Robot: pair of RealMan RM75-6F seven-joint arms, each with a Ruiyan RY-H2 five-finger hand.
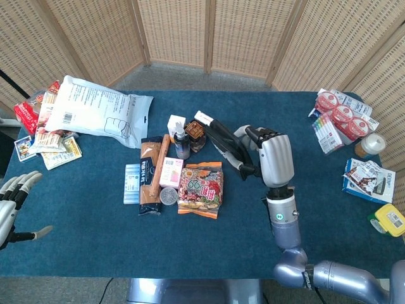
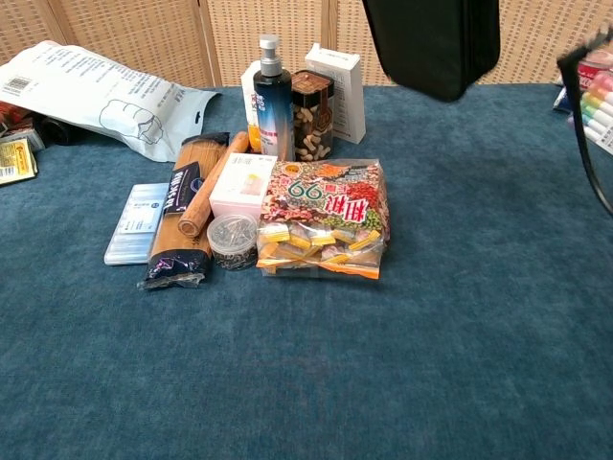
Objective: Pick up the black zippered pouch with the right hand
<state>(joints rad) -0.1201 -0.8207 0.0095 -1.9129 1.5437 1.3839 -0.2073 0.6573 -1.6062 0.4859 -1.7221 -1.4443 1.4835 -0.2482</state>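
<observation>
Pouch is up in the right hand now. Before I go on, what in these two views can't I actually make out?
- Chest view: the pouch is cut off by the top edge, and the right hand is out of frame, so the grip is unseen there.
- Head view: the right hand shows its back; finger contact on the pouch is hidden.
- Head view: the left hand is cut by the left edge.
- Labels on the far-right packets are too small to read.

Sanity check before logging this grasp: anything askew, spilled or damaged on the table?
Nothing spilled or damaged that I can see. The right robot hand holds the black zippered pouch clear of the table, hanging tilted. The spray bottle and nut jar stand upright; the snack bag lies flat.
</observation>
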